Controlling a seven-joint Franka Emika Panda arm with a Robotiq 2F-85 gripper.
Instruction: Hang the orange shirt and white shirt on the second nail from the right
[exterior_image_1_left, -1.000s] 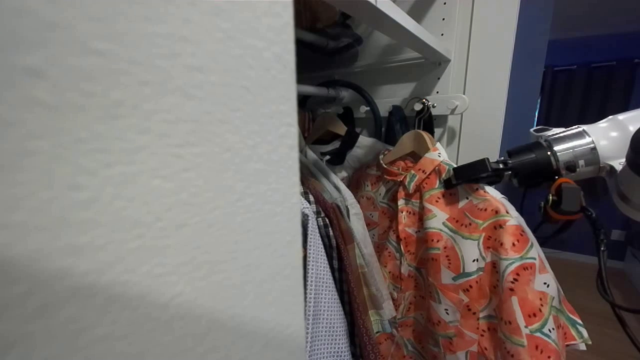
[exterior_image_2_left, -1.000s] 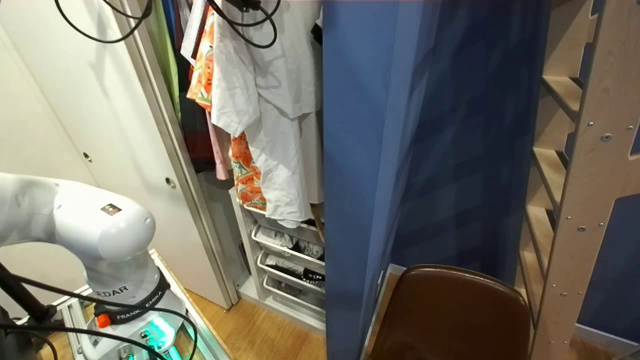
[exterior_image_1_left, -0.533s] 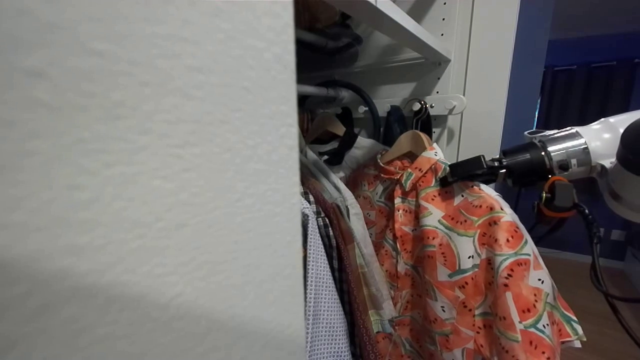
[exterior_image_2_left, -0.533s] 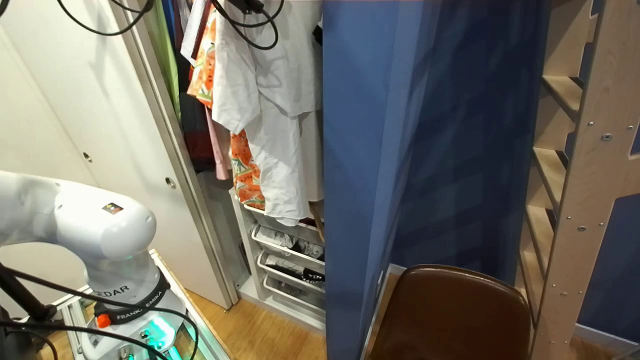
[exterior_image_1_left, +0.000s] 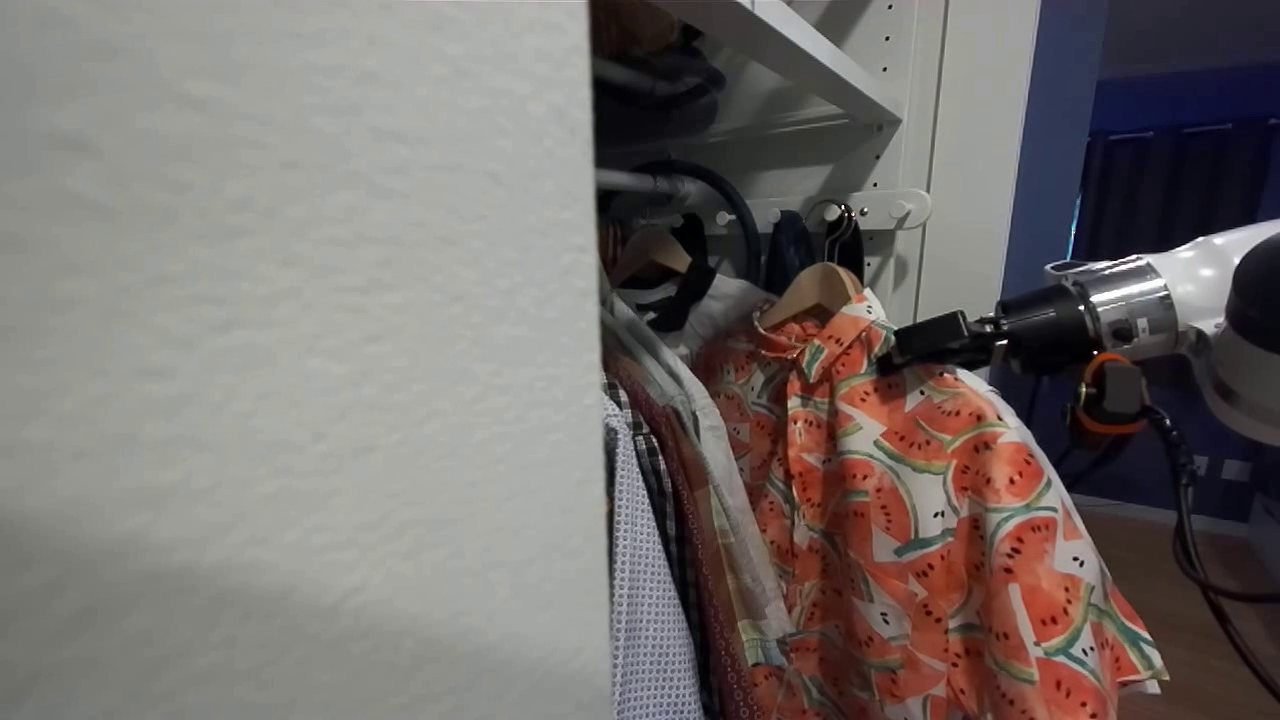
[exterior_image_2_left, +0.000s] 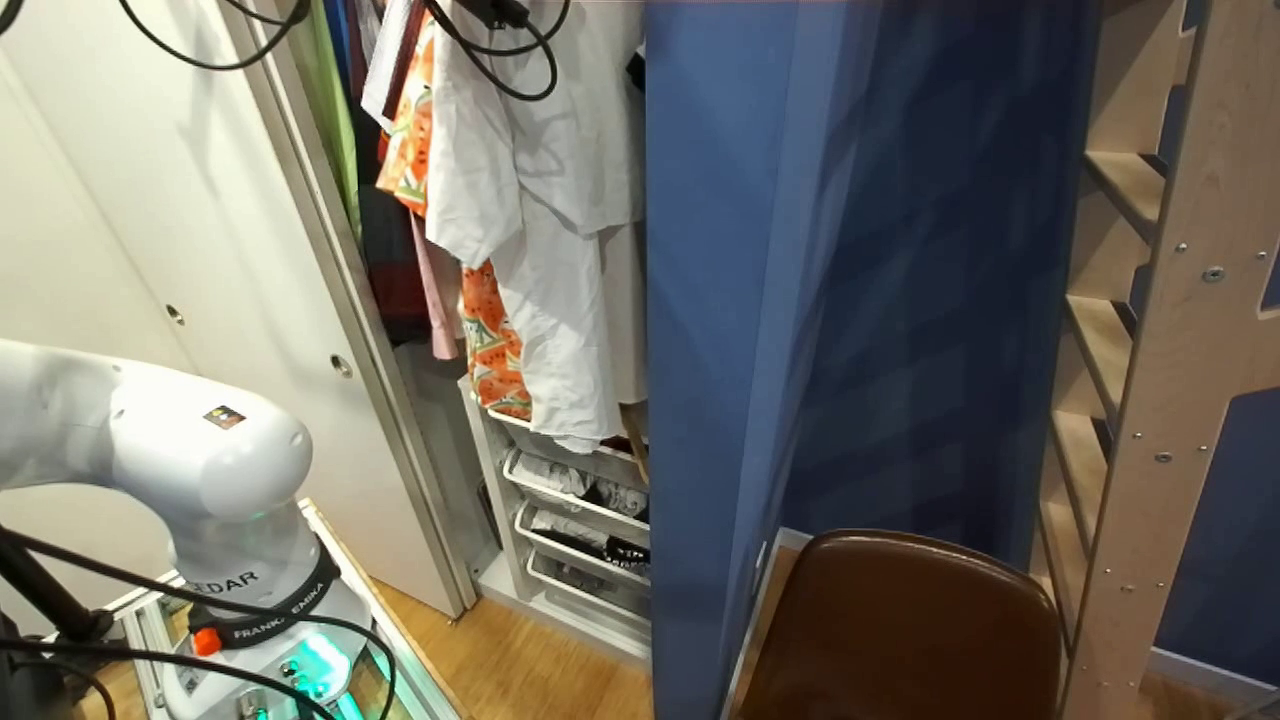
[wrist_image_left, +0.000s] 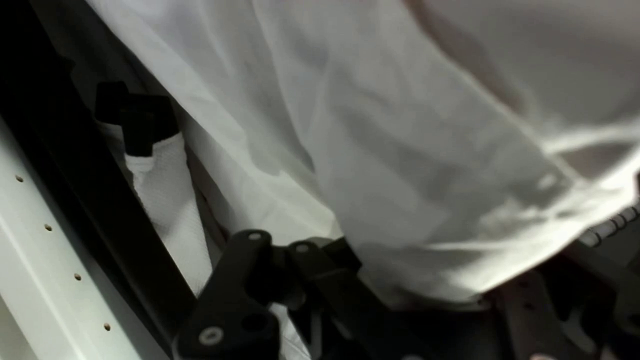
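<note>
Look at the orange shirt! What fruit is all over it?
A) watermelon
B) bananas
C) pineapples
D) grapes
A, because in an exterior view the orange shirt is printed all over with watermelon slices, red with green edges and dark seed spots.

Shirt (exterior_image_1_left: 910, 520) on hanger (exterior_image_1_left: 815, 288); peg rail (exterior_image_1_left: 881, 212) behind; shelf (exterior_image_1_left: 800, 50) above; other garments (exterior_image_1_left: 690, 500) left

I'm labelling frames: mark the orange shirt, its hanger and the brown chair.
Orange shirt (exterior_image_1_left: 920, 500): in an exterior view, front.
Hanger (exterior_image_1_left: 812, 289): in an exterior view, wooden body.
Brown chair (exterior_image_2_left: 905, 630): in an exterior view, backrest.
</note>
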